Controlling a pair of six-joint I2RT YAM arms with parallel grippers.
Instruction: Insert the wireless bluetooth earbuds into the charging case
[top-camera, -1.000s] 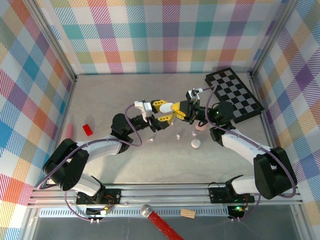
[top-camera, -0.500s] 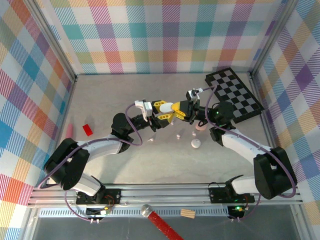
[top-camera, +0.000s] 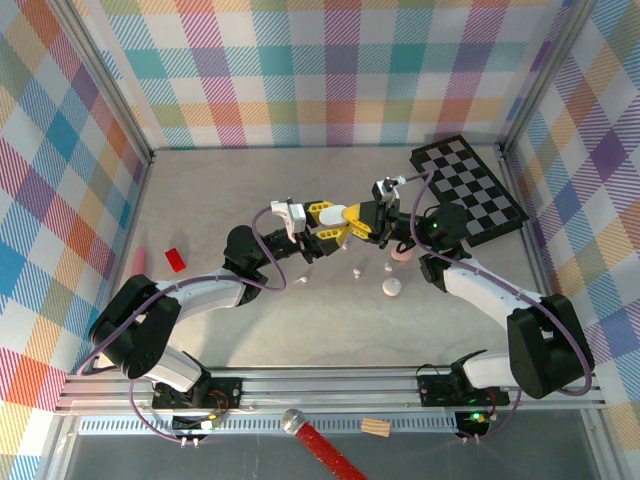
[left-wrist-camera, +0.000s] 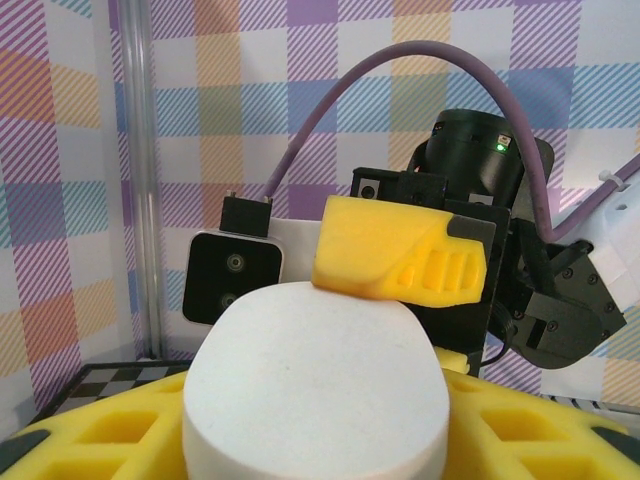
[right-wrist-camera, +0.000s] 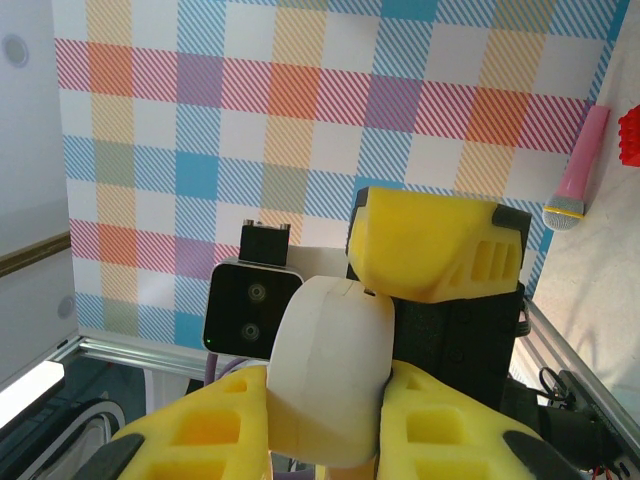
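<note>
Both arms are meeting in mid-air above the worktop (top-camera: 220, 200). The left end effector (top-camera: 333, 222) is closing on the white charging case (left-wrist-camera: 315, 390) between its yellow fingers, and the right end effector (top-camera: 357, 219) is pinching the same case from the opposite side. The earbuds (top-camera: 357, 271) are lying loose on the worktop below, apart from the case. With two grips meeting on one smooth shell, the case is likely being handed from the right end effector to the left.
</note>
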